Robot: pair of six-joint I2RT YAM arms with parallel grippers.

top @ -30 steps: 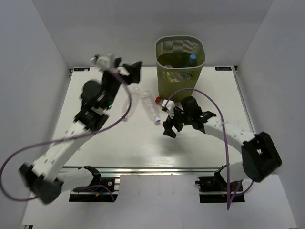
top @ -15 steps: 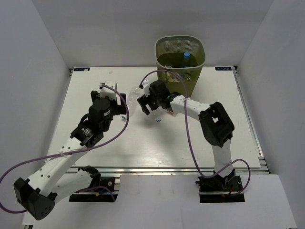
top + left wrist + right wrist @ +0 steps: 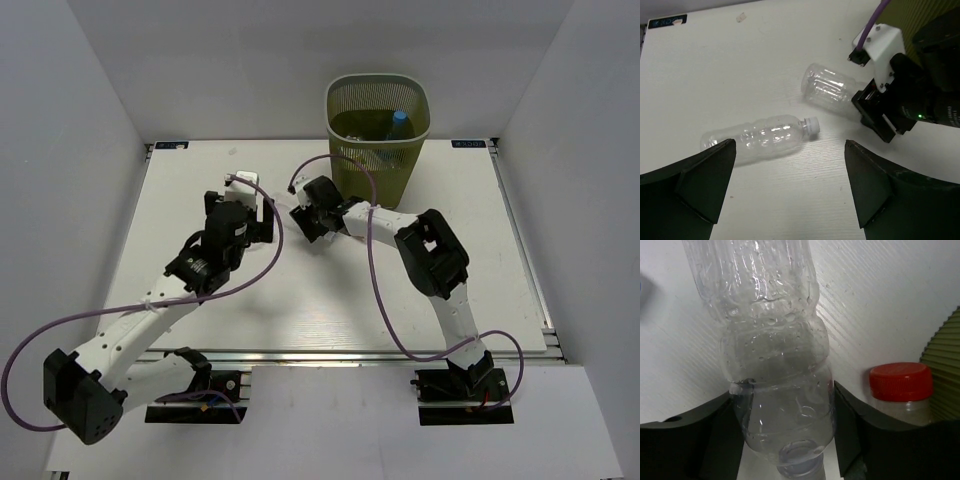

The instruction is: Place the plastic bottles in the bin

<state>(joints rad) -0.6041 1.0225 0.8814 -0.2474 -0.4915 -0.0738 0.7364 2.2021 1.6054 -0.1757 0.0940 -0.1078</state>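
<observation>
Right gripper [image 3: 784,410] gripped bottle [image 3: 772,340], long axis straight out from jaws; bin [image 3: 395,165] close by. Left gripper [image 3: 789,150] gaped wide, empty.

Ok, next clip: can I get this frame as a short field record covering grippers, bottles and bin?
left gripper: open, above the table, holding nothing
right gripper: fingers against both sides of a clear bottle lying on the table
white-capped bottle: lying on the table under the left gripper, untouched
red-capped bottle: beside the right gripper, close to the bin
bin: holds a blue-capped bottle; other contents unclear
task status: three bottles not yet in the bin
</observation>
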